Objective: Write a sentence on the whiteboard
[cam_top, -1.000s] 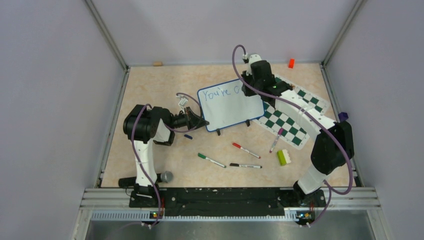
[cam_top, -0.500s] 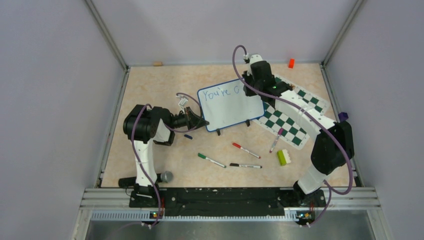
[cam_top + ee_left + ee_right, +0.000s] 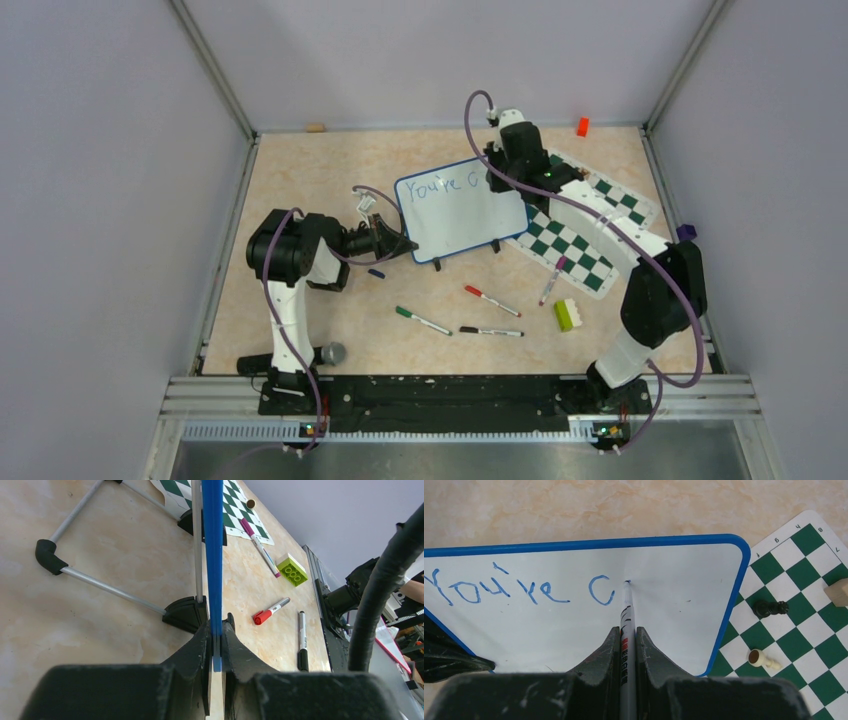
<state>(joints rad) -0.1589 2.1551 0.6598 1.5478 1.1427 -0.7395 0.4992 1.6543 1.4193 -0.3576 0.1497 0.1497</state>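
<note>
A robot lab: grey partition walls (image 3: pixel 90 200) and aluminium rails (image 3: pixel 460 388) enclose the tabletop (image 3: pixel 300 170).

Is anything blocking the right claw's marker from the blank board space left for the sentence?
Nothing visible. The marker tip sits just right of the C, and the whiteboard beyond is bare to its frame.

Low in the centre of the frame, the left gripper (image 3: pixel 215 645) pinches the bottom of the whiteboard (image 3: pixel 212 555), which appears edge-on as a narrow blue strip running straight up and out of the top. Just left of the strip, a black foot (image 3: pixel 185 614) rests on the table (image 3: pixel 100 530), with a silver rod (image 3: pixel 110 591) slanting from it up to the left. The chess mat (image 3: pixel 235 510) lies at upper centre. To the right lie a magenta marker (image 3: pixel 260 547), a green brick (image 3: pixel 292 569), a red-capped marker (image 3: pixel 271 611) and a black marker (image 3: pixel 302 640). A black cable (image 3: pixel 380 580) arcs down the right side.
</note>
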